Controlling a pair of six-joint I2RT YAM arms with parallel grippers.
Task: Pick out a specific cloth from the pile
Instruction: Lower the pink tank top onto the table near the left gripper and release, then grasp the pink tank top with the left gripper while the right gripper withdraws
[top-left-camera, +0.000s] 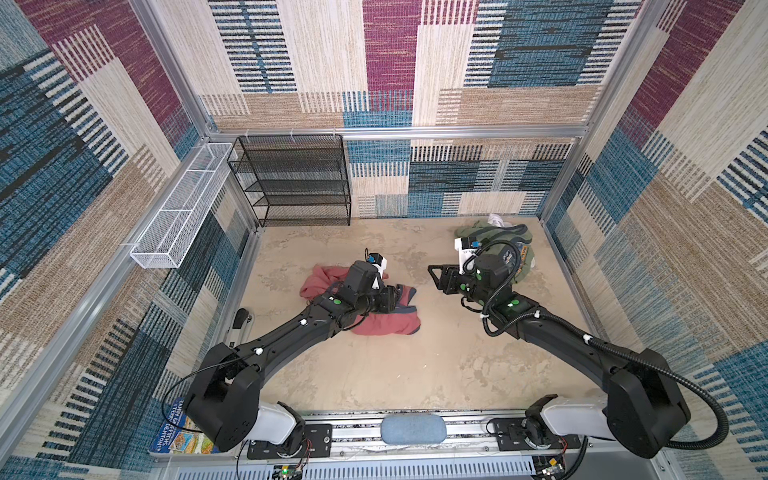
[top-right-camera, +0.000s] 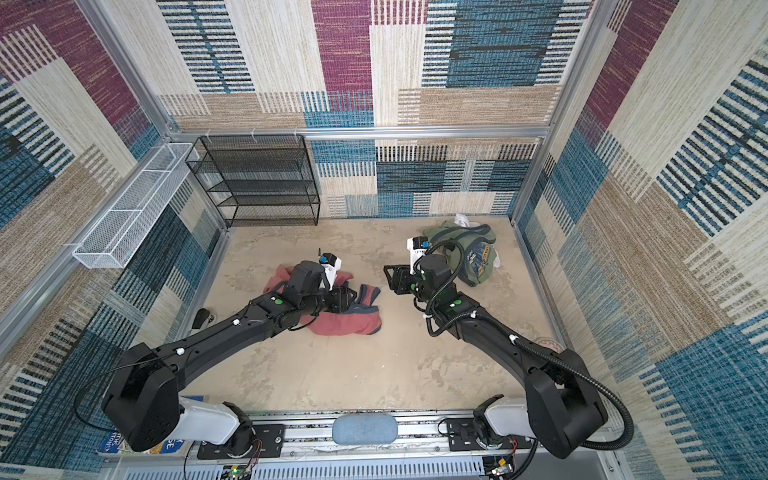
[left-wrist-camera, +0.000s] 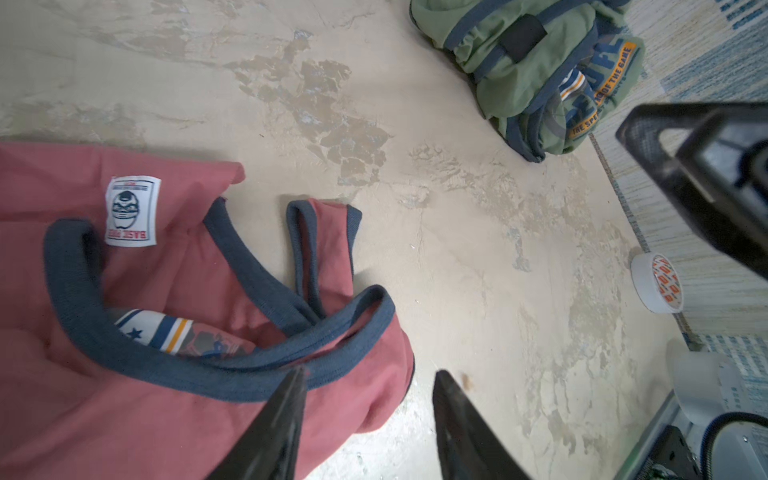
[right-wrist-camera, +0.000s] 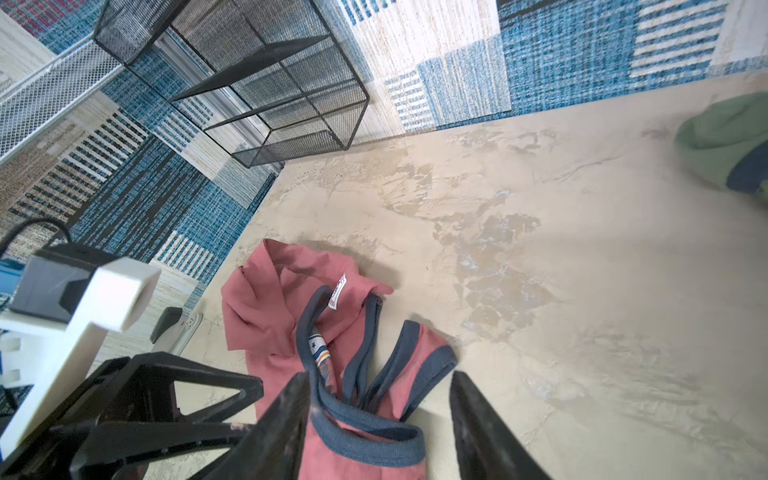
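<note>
Mottled beige tabletop (top-left-camera: 374, 374), where the faded red sleeveless shirt (top-left-camera: 386, 324) lies under the left gripper (left-wrist-camera: 370, 374), jaws parted, empty; right gripper (top-left-camera: 434, 279) likewise, farther off.

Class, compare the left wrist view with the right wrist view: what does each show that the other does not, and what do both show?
Only the left wrist view: a roll of tape by the wall and the lettered print on the olive green garment. Only the right wrist view: the black mesh shelf and the white wire basket. Both: the red shirt with navy trim and white label, lying on the beige tabletop apart from the green garment.
</note>
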